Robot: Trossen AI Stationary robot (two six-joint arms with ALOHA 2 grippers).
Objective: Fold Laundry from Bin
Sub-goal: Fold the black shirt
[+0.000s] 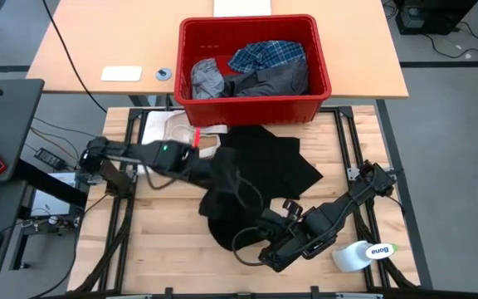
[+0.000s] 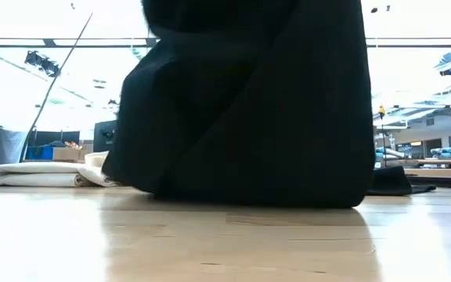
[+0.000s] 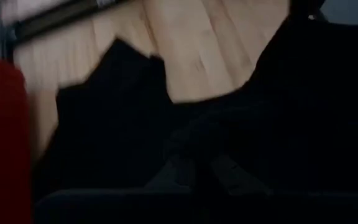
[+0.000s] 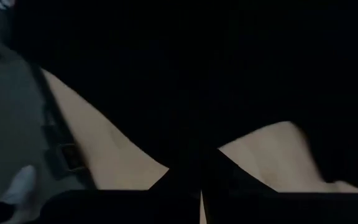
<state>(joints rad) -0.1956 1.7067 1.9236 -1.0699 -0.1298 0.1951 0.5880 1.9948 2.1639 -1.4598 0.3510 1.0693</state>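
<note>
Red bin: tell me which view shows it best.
The high view: the whole red bin shows from above, with garments inside. The left wrist view catches only a red edge; the low and right wrist views miss it.

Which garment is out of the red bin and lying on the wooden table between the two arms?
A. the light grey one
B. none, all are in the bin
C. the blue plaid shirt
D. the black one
D: in the high view the black garment is spread on the table in front of the red bin, while the plaid shirt lies inside the bin.
</note>
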